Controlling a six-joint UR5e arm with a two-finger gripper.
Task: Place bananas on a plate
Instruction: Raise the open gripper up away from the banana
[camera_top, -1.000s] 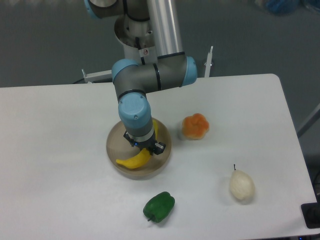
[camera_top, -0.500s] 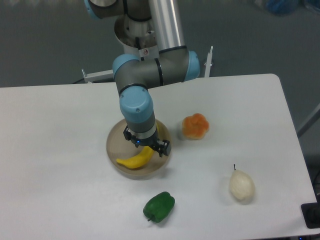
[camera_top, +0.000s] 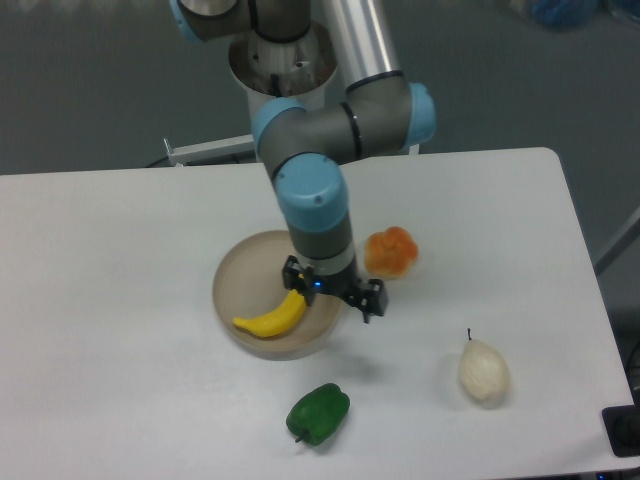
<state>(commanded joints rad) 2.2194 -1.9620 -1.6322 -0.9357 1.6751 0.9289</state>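
The yellow banana lies inside the round beige-grey plate, toward its front. My gripper hangs over the plate's right rim, just right of the banana. It is open and holds nothing. The banana's right tip is close to the left finger.
An orange fruit sits right of the plate, close to the arm's wrist. A green pepper lies in front of the plate. A pale pear lies at the front right. The white table's edge runs along the right.
The gripper has let go of the banana and moved right, off the plate's middle to its right rim. The banana stays lying in the plate.
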